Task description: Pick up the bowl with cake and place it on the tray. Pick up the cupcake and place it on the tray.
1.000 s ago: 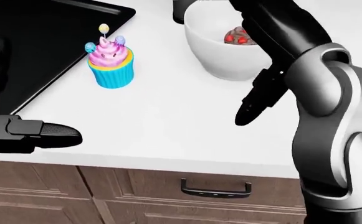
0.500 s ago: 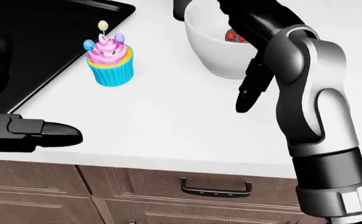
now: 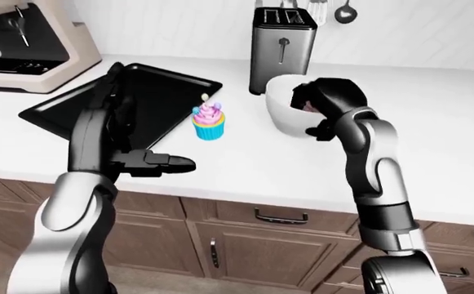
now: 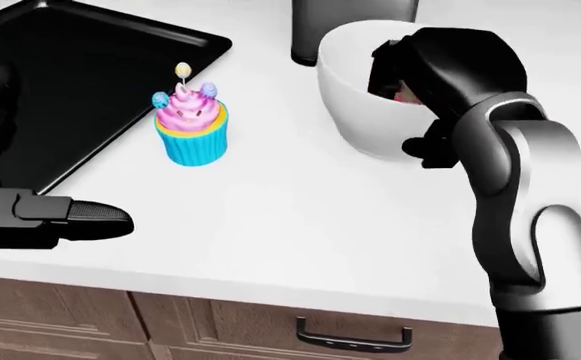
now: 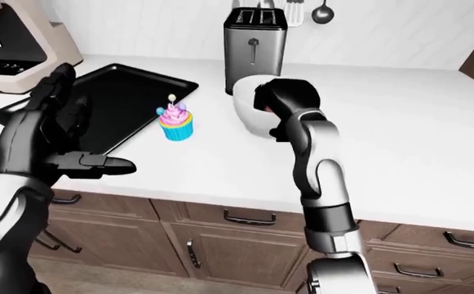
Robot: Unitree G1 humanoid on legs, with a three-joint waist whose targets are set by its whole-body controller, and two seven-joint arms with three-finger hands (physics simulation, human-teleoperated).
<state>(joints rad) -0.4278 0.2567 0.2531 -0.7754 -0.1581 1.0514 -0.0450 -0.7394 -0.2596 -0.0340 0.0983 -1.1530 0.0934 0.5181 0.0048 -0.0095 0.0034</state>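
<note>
A white bowl (image 4: 355, 82) with cake stands on the white counter at the top middle of the head view. The cake is almost hidden by my hand. My right hand (image 4: 412, 112) is curled over the bowl's right rim, fingers inside and thumb outside against the wall. A cupcake (image 4: 192, 126) with a blue wrapper and pink frosting stands upright to the bowl's left, just off the corner of the black tray (image 4: 70, 67). My left hand (image 3: 139, 125) is open and empty, held over the tray's near right edge, apart from the cupcake.
A steel toaster (image 3: 281, 40) stands right behind the bowl. A beige coffee machine (image 3: 24, 43) is at the top left beyond the tray. The counter's edge (image 4: 270, 289) runs along the bottom, with wooden drawers below.
My right hand has swung up from beside the bowl and closed over its right rim. The picture has shifted slightly down and right. The left hand has stayed put.
</note>
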